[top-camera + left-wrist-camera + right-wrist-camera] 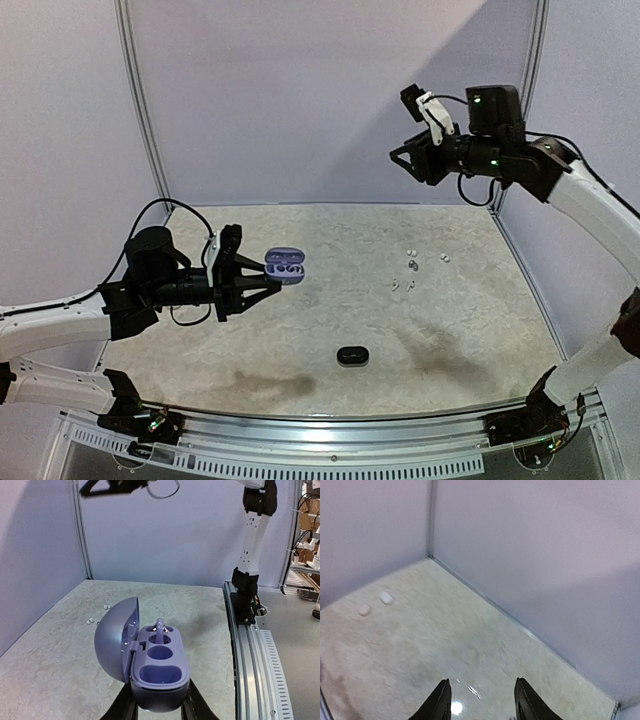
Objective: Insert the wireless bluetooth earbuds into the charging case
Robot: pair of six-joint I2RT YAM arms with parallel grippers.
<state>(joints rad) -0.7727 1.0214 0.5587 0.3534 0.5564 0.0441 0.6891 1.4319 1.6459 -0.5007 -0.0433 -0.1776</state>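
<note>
My left gripper (pixel 272 273) is shut on the purple charging case (pixel 286 265) and holds it above the table's left half. In the left wrist view the case (pixel 161 672) sits between my fingers with its lid (pixel 116 636) swung open to the left. A purple stemmed piece (pixel 160 629) stands in the far well, and the nearer wells look empty. Several tiny pale earbuds (pixel 411 266) lie scattered at the table's back right, two of them (pixel 385 597) in the right wrist view. My right gripper (pixel 398 158) hangs high above them, open, with nothing between its fingers (pixel 442 700).
A small black case (pixel 351 355) lies shut on the table, front centre. Two pale earbuds (pixel 90 621) show beyond the purple lid. The enclosure's walls and corner posts (pixel 140 100) close in the back and sides. A metal rail (pixel 255 650) runs along the near edge.
</note>
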